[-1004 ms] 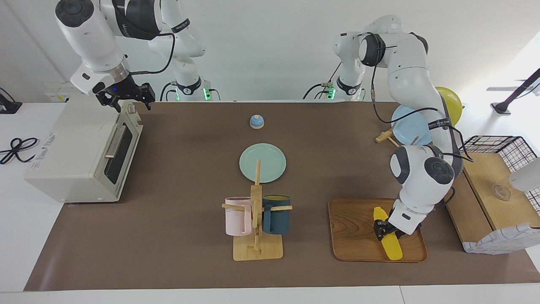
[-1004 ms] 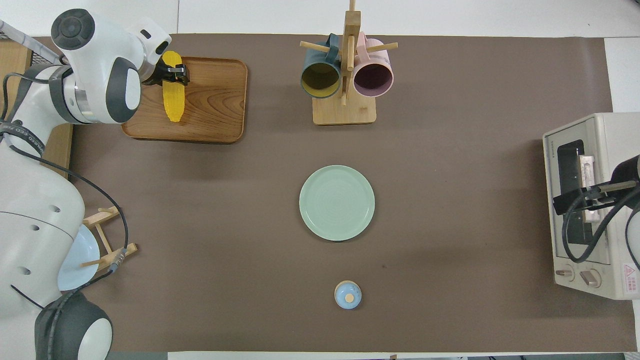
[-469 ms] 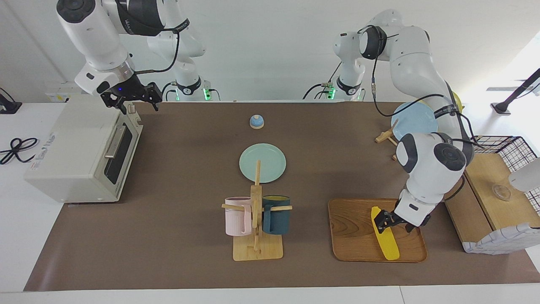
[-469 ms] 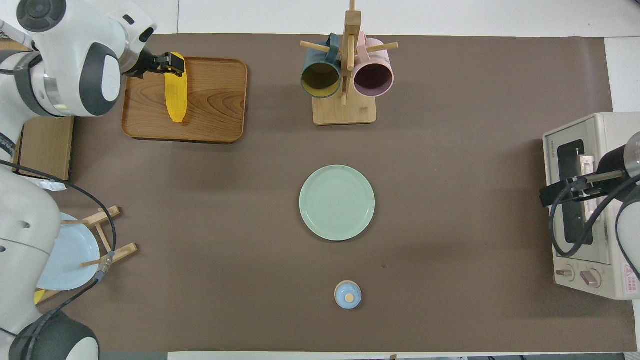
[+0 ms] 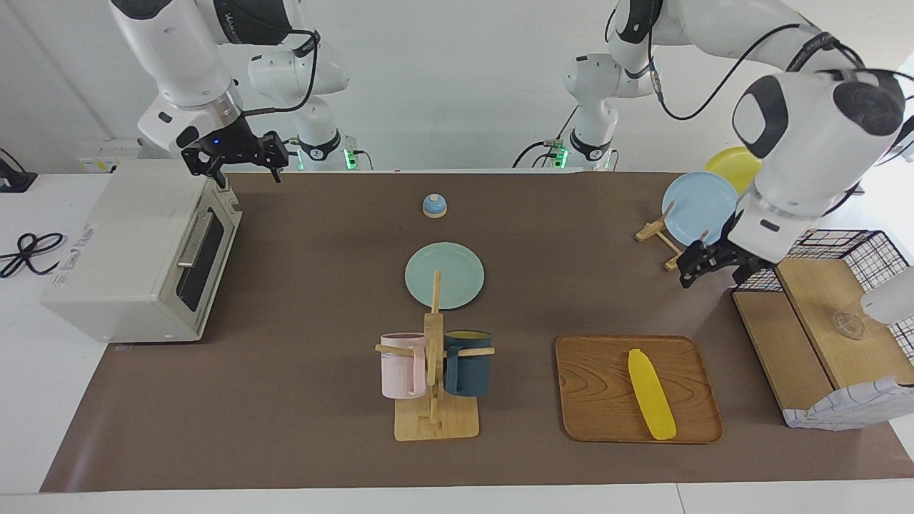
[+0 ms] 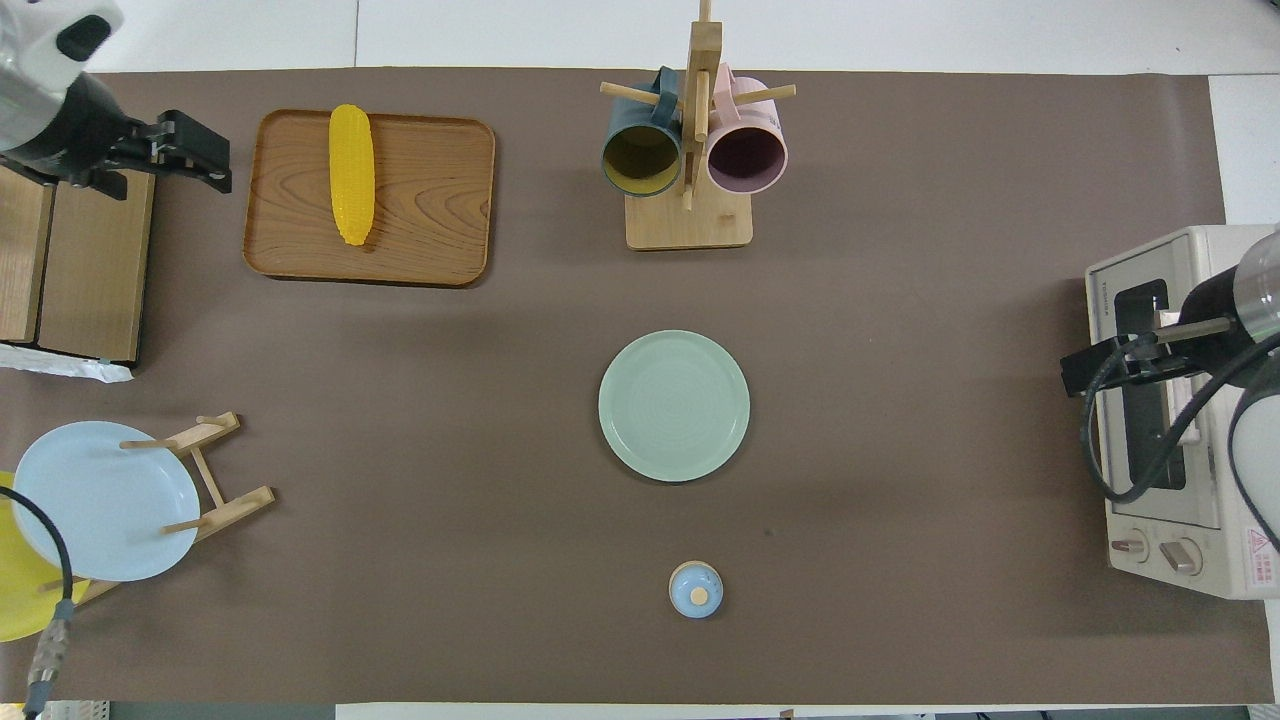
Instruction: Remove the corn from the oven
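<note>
The corn (image 5: 651,394) lies loose on the wooden tray (image 5: 593,385). The left tool (image 5: 717,265), fingers apart and empty, hangs over the counter (image 5: 300,371) beside the tray. The right tool (image 5: 241,158), also apart, hangs above the closed oven (image 5: 136,250)

Corn (image 5: 651,394): looking smooth, glossy, plastic-like. Tray (image 5: 600,407): showing grained wood, satin finish. Oven (image 5: 136,250): showing matt cream casing, dark glass door, metal bar handle. Table cover (image 5: 314,400): appearing matt brown. Mug rack (image 5: 433,400): showing pale bare wood.
</note>
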Tool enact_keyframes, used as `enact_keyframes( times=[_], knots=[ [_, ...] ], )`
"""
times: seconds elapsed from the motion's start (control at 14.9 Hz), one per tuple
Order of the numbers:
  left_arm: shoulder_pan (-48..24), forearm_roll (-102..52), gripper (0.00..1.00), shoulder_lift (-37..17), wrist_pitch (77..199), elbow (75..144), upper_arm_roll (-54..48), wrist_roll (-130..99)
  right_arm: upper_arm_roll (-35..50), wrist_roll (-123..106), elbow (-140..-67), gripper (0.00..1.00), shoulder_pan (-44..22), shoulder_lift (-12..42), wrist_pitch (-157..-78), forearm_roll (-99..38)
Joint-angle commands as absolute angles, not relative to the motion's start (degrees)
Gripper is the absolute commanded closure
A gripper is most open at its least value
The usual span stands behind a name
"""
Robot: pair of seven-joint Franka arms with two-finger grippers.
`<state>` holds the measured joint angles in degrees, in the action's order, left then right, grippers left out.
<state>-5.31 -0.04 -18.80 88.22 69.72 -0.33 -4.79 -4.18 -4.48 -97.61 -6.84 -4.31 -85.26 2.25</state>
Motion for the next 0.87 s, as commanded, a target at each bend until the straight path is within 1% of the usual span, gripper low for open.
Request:
enact_keyframes(
  times=[0.0,0.07,0.13,0.27,0.47,0.6,0.67,0.8],
  knots=[
    [-4.31,0.97,0.00,-10.22,81.32,74.88,-0.26,-4.13,-5.98,-4.04,-95.62,0.00,-8.26,-2.29,-83.76,1.67],
    [-3.52,0.88,0.00,-7.76,80.17,76.62,-0.26,-4.04,-5.89,-3.87,-95.19,0.00,-8.17,-1.76,-83.93,2.19],
    [-3.17,0.88,0.00,-4.95,79.98,78.82,-0.26,-3.96,-5.80,-3.87,-93.10,0.00,-7.83,-0.63,-83.15,2.20],
    [-3.34,0.88,0.00,-1.42,79.37,82.16,-0.26,-3.87,-5.80,-3.87,-90.71,0.00,-7.48,1.49,-82.01,2.20],
    [-3.87,0.88,0.00,4.02,77.43,88.04,-0.35,-4.13,-6.15,-3.78,-91.05,0.00,-7.12,1.67,-81.74,1.06],
    [-3.95,0.88,0.00,7.28,77.52,90.52,-0.35,-4.48,-6.33,-2.91,-91.67,0.00,-6.68,1.06,-82.35,0.70],
    [-4.30,0.88,0.00,7.64,78.13,90.44,-0.35,-4.74,-6.33,-1.77,-91.84,0.00,-6.68,0.97,-82.44,0.79],
    [-5.26,0.79,0.00,7.12,83.99,91.31,-0.26,-5.18,-6.33,-1.58,-92.28,0.00,-6.50,0.97,-82.44,0.79]
  ],
)
